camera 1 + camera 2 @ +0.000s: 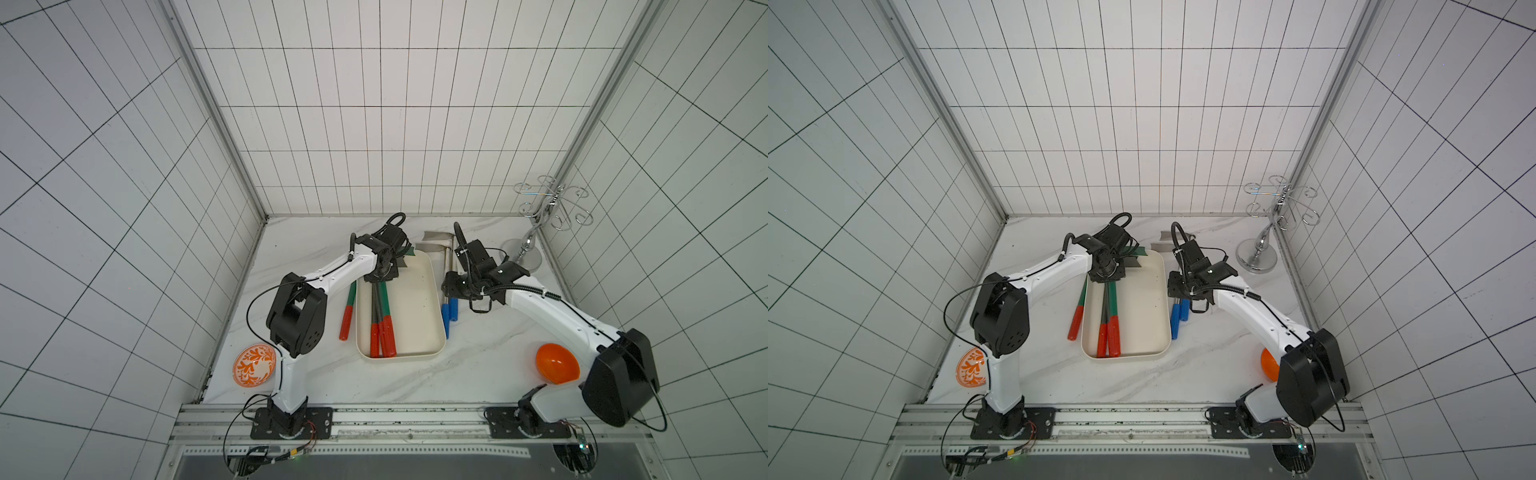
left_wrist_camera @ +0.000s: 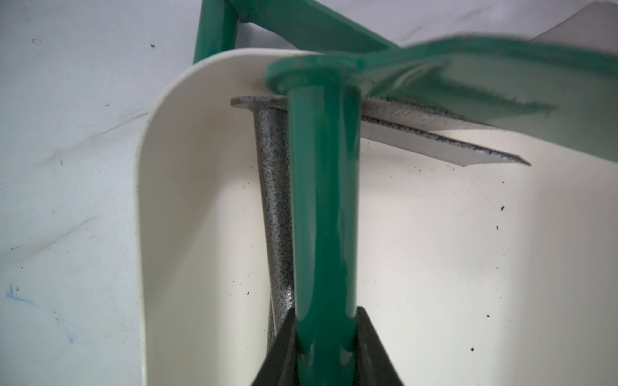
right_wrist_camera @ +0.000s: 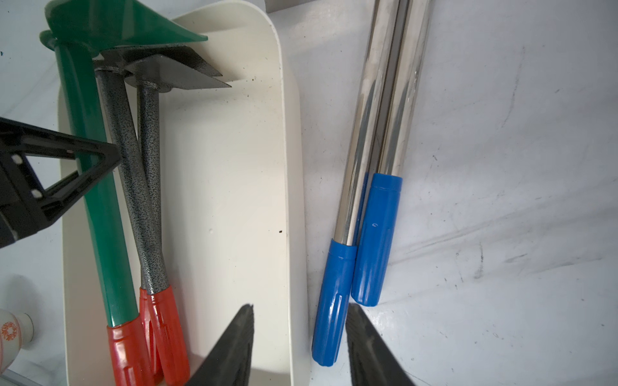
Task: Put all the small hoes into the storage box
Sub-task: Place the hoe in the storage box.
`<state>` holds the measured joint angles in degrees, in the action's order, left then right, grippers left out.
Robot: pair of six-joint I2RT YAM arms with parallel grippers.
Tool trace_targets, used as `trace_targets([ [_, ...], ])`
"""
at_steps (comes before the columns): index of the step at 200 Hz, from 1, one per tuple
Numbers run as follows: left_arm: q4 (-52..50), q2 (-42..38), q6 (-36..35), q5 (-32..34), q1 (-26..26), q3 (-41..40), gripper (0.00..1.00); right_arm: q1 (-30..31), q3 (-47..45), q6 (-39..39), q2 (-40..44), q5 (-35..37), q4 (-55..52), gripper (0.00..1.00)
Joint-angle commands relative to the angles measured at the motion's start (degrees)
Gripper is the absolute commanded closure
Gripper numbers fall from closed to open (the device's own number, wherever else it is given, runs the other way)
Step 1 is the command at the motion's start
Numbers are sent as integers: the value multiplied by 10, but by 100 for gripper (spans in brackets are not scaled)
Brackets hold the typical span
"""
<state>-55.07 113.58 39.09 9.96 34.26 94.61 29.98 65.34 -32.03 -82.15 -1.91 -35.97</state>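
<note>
Both top views look steeply down from high over the near edge onto the whole tabletop (image 1: 478, 374). Wrist cameras sit close behind the left gripper (image 2: 325, 354) and right gripper (image 3: 299, 344), sharing the storage box (image 3: 227, 200).

Left arm (image 1: 332, 276) reaches forward with its elbow raised and its wrist bent steeply downward. The left end effector (image 2: 326, 312) is clamped on the green shaft of the small hoe (image 2: 321, 200), one black finger pressed to each side. Right arm (image 1: 544, 309) leans inward from its own base, forearm low and wrist turned down. The right end effector (image 3: 301, 309) hangs with its two dark fingers (image 3: 234, 344) parted, gripping nothing.
</note>
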Motion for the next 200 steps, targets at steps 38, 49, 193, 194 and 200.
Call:
trace_targets([
  [38,-10,7,17,15,9,35,100,-7,-32,3,9,2,1,54],
  [49,-14,6,18,16,9,39,100,-8,-32,3,9,2,1,54],
  [193,-22,32,30,-16,20,61,100,-9,-41,1,15,1,3,54],
  [194,-22,33,30,-16,20,61,100,-8,-41,2,15,1,4,54],
  [200,-22,35,31,-19,20,62,100,-9,-41,2,15,0,4,54],
])
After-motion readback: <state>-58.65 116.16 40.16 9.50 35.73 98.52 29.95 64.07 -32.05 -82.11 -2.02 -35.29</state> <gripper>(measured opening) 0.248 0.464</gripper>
